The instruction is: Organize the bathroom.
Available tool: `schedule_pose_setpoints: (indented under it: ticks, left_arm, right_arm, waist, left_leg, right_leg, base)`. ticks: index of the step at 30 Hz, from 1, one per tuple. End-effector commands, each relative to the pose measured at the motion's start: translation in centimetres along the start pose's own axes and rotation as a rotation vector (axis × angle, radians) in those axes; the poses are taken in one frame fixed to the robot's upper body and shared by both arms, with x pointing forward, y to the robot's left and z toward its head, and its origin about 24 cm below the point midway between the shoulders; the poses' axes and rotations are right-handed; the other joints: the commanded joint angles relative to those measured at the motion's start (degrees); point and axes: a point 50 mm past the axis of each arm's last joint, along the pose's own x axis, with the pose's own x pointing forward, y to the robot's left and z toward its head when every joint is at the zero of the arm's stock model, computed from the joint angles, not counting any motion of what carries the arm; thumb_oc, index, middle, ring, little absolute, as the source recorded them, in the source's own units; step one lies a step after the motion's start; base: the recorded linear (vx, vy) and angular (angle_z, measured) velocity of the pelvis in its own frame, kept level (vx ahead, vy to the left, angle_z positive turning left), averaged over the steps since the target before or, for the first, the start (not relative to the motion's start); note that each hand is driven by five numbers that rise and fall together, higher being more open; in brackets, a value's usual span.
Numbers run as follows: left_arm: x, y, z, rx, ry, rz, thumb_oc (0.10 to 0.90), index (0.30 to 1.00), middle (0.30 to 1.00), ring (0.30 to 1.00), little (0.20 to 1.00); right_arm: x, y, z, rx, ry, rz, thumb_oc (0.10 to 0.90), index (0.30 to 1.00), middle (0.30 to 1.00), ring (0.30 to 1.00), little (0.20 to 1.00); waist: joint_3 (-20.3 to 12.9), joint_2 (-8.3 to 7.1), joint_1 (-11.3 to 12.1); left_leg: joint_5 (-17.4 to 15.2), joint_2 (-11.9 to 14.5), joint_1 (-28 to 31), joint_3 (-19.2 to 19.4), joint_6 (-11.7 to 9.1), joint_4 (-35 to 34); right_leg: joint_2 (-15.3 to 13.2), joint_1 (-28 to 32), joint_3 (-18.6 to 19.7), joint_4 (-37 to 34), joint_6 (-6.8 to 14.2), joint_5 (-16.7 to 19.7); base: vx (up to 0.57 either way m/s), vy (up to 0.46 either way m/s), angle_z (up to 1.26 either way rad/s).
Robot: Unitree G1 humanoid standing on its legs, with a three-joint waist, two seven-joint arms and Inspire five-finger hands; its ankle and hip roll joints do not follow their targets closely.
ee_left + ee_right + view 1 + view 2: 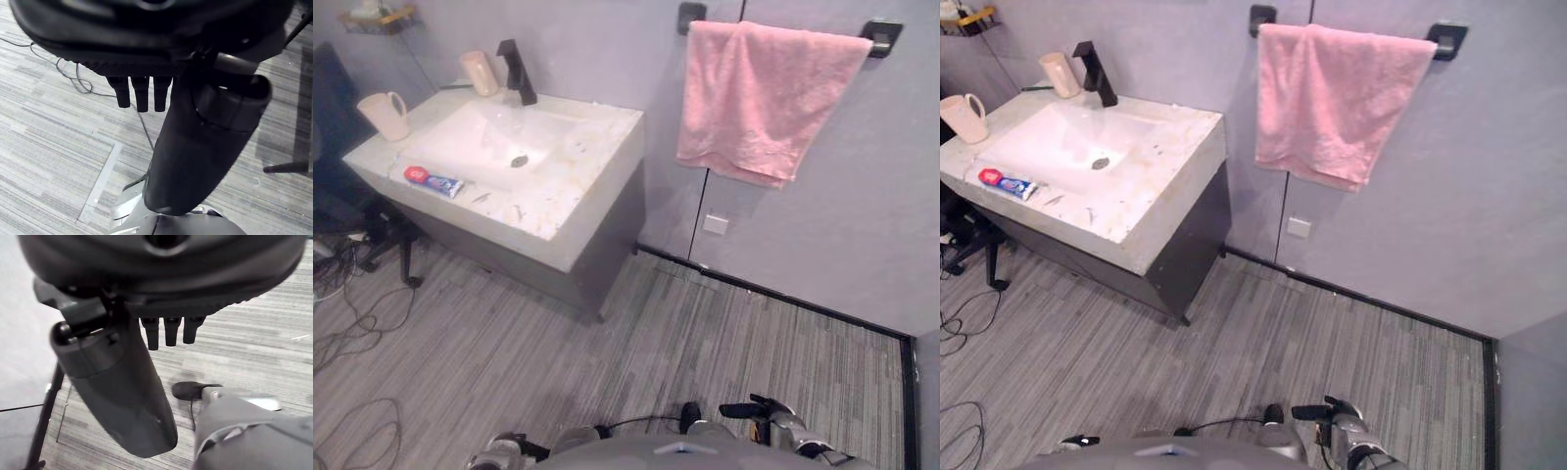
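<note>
A red, white and blue toothpaste tube lies flat on the white sink counter, at its front left beside the basin. A cream mug stands on the counter's left end. A second cream cup stands beside the black faucet. A pink towel hangs over a black bar on the grey wall. My left hand hangs low over the floor, fingers straight and holding nothing. My right hand is likewise open and empty, and it shows at the lower edge, far from the counter.
A small shelf hangs on the wall at the far left. A black chair base stands on the floor left of the counter. Grey striped flooring stretches between me and the wall.
</note>
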Motion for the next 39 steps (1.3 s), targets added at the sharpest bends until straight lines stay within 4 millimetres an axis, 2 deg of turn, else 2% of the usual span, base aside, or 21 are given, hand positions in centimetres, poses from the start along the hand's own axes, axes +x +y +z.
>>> schedule_pose_setpoints:
  ticks: [1, 3, 4, 5, 6, 8, 9, 11, 12, 16, 17, 18, 20, 22, 24, 27, 32, 34, 36, 37, 39]
  left_arm:
    - [-0.1, 0.7, 3.9, -0.026, -0.139, 0.020, 0.800, 0.900, 0.900, 0.900, 0.900]
    - [-0.2, 0.5, 4.2, -0.031, -0.148, 0.013, 0.800, 0.900, 0.900, 0.900, 0.900]
    - [-0.2, 0.4, 4.5, -0.036, -0.155, 0.012, 0.800, 0.900, 0.900, 0.900, 0.900]
    - [-0.2, 0.4, 4.5, -0.038, -0.154, 0.012, 0.800, 0.900, 0.900, 0.900, 0.900]
    - [-0.2, 0.5, 4.6, -0.031, -0.152, 0.018, 0.800, 0.900, 0.900, 0.900, 0.900]
    - [-0.2, 0.7, 4.7, -0.026, -0.147, 0.034, 0.800, 0.900, 0.900, 0.900, 0.900]
    - [-0.2, 0.8, 4.7, -0.027, -0.145, 0.040, 0.800, 0.900, 0.900, 0.900, 0.900]
    - [-0.2, 0.9, 4.7, -0.070, -0.132, 0.046, 0.800, 0.900, 0.900, 0.900, 0.900]
    - [-0.2, 0.9, 4.7, -0.074, -0.132, 0.048, 0.800, 0.900, 0.900, 0.900, 0.900]
    - [-0.3, 0.6, 4.9, -0.172, -0.107, 0.057, 0.800, 0.900, 0.900, 0.900, 0.900]
    - [-0.3, 0.5, 5.4, -0.132, -0.126, 0.054, 0.800, 0.900, 0.900, 0.900, 0.900]
    - [-0.4, 0.4, 5.7, -0.103, -0.142, 0.050, 0.800, 0.900, 0.900, 0.900, 0.900]
    - [-0.5, 0.1, 6.1, -0.080, -0.161, 0.046, 0.800, 0.900, 0.900, 0.900, 0.900]
    - [-0.5, 0.0, 6.4, -0.069, -0.172, 0.048, 0.800, 0.900, 0.900, 0.900, 0.900]
    - [-0.7, -0.1, 7.0, -0.067, -0.193, 0.059, 0.800, 0.900, 0.900, 0.900, 0.900]
    - [-0.8, 0.0, 7.9, -0.049, -0.225, 0.065, 0.800, 0.900, 0.900, 0.900, 0.900]
    - [-1.3, -0.6, 9.8, 0.032, -0.312, 0.069, 0.800, 0.900, 0.900, 0.900, 0.900]
    - [-1.6, -1.4, 10.6, 0.053, -0.338, 0.042, 0.800, 0.900, 0.900, 0.900, 0.900]
    - [-1.8, -1.7, 11.1, 0.069, -0.349, 0.034, 0.800, 0.900, 0.900, 0.900, 0.900]
    - [-2.0, -2.0, 11.4, 0.063, -0.344, 0.024, 0.800, 0.900, 0.900, 0.900, 0.900]
    - [-2.0, -2.0, 11.7, 0.081, -0.347, 0.026, 0.800, 0.900, 0.900, 0.900, 0.900]
  right_arm:
    - [0.2, -0.6, 1.4, -0.002, -0.003, -0.038, 0.800, 0.900, 0.900, 0.900, 0.900]
    - [0.2, -0.9, 1.2, -0.019, 0.005, -0.048, 0.800, 0.900, 0.900, 0.900, 0.900]
    - [0.2, -1.2, 0.8, -0.011, 0.017, -0.054, 0.800, 0.900, 0.900, 0.900, 0.900]
    - [0.2, -1.2, 0.8, -0.009, 0.018, -0.056, 0.800, 0.900, 0.900, 0.900, 0.900]
    - [0.2, -1.3, 0.8, 0.004, 0.028, -0.060, 0.800, 0.900, 0.900, 0.900, 0.900]
    - [0.2, -1.2, 0.9, -0.001, 0.038, -0.057, 0.800, 0.900, 0.900, 0.900, 0.900]
    - [0.2, -1.0, 0.9, -0.014, 0.042, -0.050, 0.800, 0.900, 0.900, 0.900, 0.900]
    - [0.2, -1.0, 0.6, -0.045, 0.063, -0.031, 0.800, 0.900, 0.900, 0.900, 0.900]
    - [0.2, -1.0, 0.6, -0.049, 0.065, -0.031, 0.800, 0.900, 0.900, 0.900, 0.900]
    - [0.2, -1.6, 0.1, -0.019, 0.107, -0.050, 0.800, 0.900, 0.900, 0.900, 0.900]
    - [0.2, -1.9, -0.5, 0.022, 0.131, -0.053, 0.800, 0.900, 0.900, 0.900, 0.900]
    - [0.2, -2.0, -0.8, 0.042, 0.143, -0.055, 0.800, 0.900, 0.900, 0.900, 0.900]
    - [0.1, -1.7, -1.4, 0.066, 0.160, -0.051, 0.800, 0.900, 0.900, 0.900, 0.900]
    - [0.1, -1.4, -1.9, 0.066, 0.173, -0.047, 0.800, 0.900, 0.900, 0.900, 0.900]
    - [-0.1, -0.9, -2.6, 0.046, 0.202, -0.033, 0.800, 0.900, 0.900, 0.900, 0.900]
    - [-0.3, -0.7, -4.0, -0.003, 0.259, -0.020, 0.800, 0.900, 0.900, 0.900, 0.900]
    - [-0.7, -1.2, -5.9, 0.011, 0.391, -0.012, 0.800, 0.900, 0.900, 0.900, 0.900]
    - [-1.0, -1.5, -7.0, 0.035, 0.441, 0.000, 0.800, 0.900, 0.900, 0.900, 0.900]
    - [-1.1, -1.4, -7.3, 0.048, 0.461, 0.037, 0.800, 0.900, 0.900, 0.900, 0.900]
    - [-1.2, -1.0, -7.6, 0.031, 0.475, 0.091, 0.800, 0.900, 0.900, 0.900, 0.900]
    - [-1.2, -0.8, -7.8, 0.040, 0.475, 0.107, 0.800, 0.900, 0.900, 0.900, 0.900]
  waist:
    - [-1.32, -0.40, -0.95]
    - [-1.58, -0.37, -1.28]
    - [-1.72, 0.28, -1.83]
    - [-1.66, 0.44, -1.92]
    - [-1.62, 0.65, -2.09]
    - [-1.48, 0.60, -1.97]
    - [-1.54, 0.11, -1.89]
    - [-1.02, -0.13, -1.27]
    - [-1.00, -0.10, -1.25]
    - [-1.14, 1.09, -2.48]
    - [-0.84, 1.93, -3.88]
    - [-0.58, 2.26, -4.76]
    - [-0.24, 2.05, -5.92]
    - [-0.02, 1.54, -7.13]
    - [0.15, 0.39, -8.97]
    - [-0.11, -1.20, -10.64]
    - [-0.88, -1.76, -12.50]
    - [-1.67, -1.49, -13.46]
    - [-1.90, -1.64, -13.60]
    - [-2.06, -2.76, -13.43]
    - [-2.09, -4.13, -13.17]
  left_leg:
    - [1.37, 4.50, 6.46, 1.23, -2.89, 0.92]
    - [2.30, 4.34, 7.26, 2.49, -2.80, -0.42]
    - [-0.49, 3.63, 8.45, 4.17, -2.56, -2.64]
    - [-0.99, 3.52, 8.82, 4.43, -2.40, -2.95]
    - [-2.73, 1.86, 9.40, 4.62, -1.27, -5.72]
    - [-3.15, 0.27, 9.38, 3.85, -0.32, -7.24]
    - [-2.13, -0.45, 8.60, 4.07, 0.24, -7.62]
    - [-2.32, -4.28, 7.23, 0.19, 1.85, -8.64]
    - [-2.24, -4.46, 7.14, -0.06, 1.95, -8.78]
    - [-1.35, -6.31, 5.45, -3.30, 3.31, -9.95]
    - [-0.93, -6.64, 4.89, -5.92, 4.06, -9.87]
    - [-0.82, -6.96, 4.93, -7.33, 4.50, -10.00]
    - [-1.16, -7.88, 5.45, -9.30, 5.28, -10.25]
    - [-1.77, -8.81, 6.08, -10.24, 5.71, -10.10]
    - [-2.92, -10.51, 7.21, -10.60, 6.12, -9.92]
    - [-4.38, -12.85, 8.54, -11.77, 6.21, -9.60]
    - [-6.35, -14.60, 10.45, -11.89, 6.22, -7.27]
    - [-4.41, -14.11, 9.32, -10.02, 3.60, -0.66]
    - [-3.11, -13.49, 7.17, -8.94, 2.39, 4.18]
    - [-0.44, -11.14, 2.52, -7.33, 0.71, 11.11]
    - [-0.43, -7.05, -0.95, -5.70, 0.17, 15.13]
  right_leg:
    - [1.74, -1.42, 1.65, -0.50, 2.33, -2.59]
    - [0.76, -2.21, 0.57, -0.37, 2.47, -1.47]
    - [-0.61, -2.97, 0.13, 0.70, 4.21, -1.23]
    - [-0.85, -3.01, 0.07, 0.98, 4.56, -1.28]
    - [-2.85, -4.46, 0.31, 2.48, 6.56, -0.12]
    - [-4.18, -5.15, 0.90, 2.85, 8.18, 1.16]
    - [-4.87, -6.04, 0.91, 2.93, 8.04, 2.25]
    - [-7.66, -7.99, 3.99, 4.21, 8.43, 5.27]
    - [-7.77, -8.10, 4.27, 4.45, 8.35, 5.30]
    - [-6.09, -11.03, 10.06, 11.50, 6.36, 3.92]
    - [-2.32, -13.47, 14.04, 18.84, 4.81, 2.54]
    - [0.44, -14.62, 15.75, 21.97, 4.17, 1.52]
    - [3.40, -15.97, 17.01, 24.21, 3.87, 0.70]
    - [5.81, -16.84, 18.22, 23.08, 4.24, 0.21]
    - [8.61, -17.15, 18.39, 17.90, 4.73, -0.24]
    - [11.10, -18.60, 17.38, 13.43, 5.34, 1.96]
    - [12.57, -16.74, 18.14, 11.90, 4.20, 2.26]
    - [12.62, -13.49, 19.08, 9.48, 3.05, 2.26]
    - [12.03, -12.31, 19.20, 8.91, 2.59, 2.12]
    - [10.43, -10.14, 19.88, 7.88, 2.35, 2.04]
    - [8.90, -8.34, 20.76, 7.21, 2.17, 1.85]
  base:
    - [-0.17, 0.390, 0.60]
    - [-0.12, 0.337, 0.50]
    - [-0.02, 0.297, 0.55]
    - [-0.06, 0.602, 0.78]
    - [-0.05, 0.459, 0.63]
    - [-0.07, 0.423, 0.52]
    - [-0.07, 0.459, 0.59]
    - [-0.03, 0.560, 0.71]
    - [0.00, 0.538, 0.83]
    - [0.03, 0.316, 0.85]
    - [0.12, 0.396, 0.91]
    - [0.16, 0.382, 1.11]
    - [0.18, 0.223, 1.40]
    - [0.19, 0.155, 1.02]
    - [0.24, 0.131, 0.74]
    - [0.24, 0.096, 0.63]
    - [0.24, 0.036, 0.75]
    - [0.14, 0.053, 0.90]
    - [0.11, 0.046, 0.74]
    - [0.10, 0.055, 0.50]
    - [0.09, 0.084, 0.15]
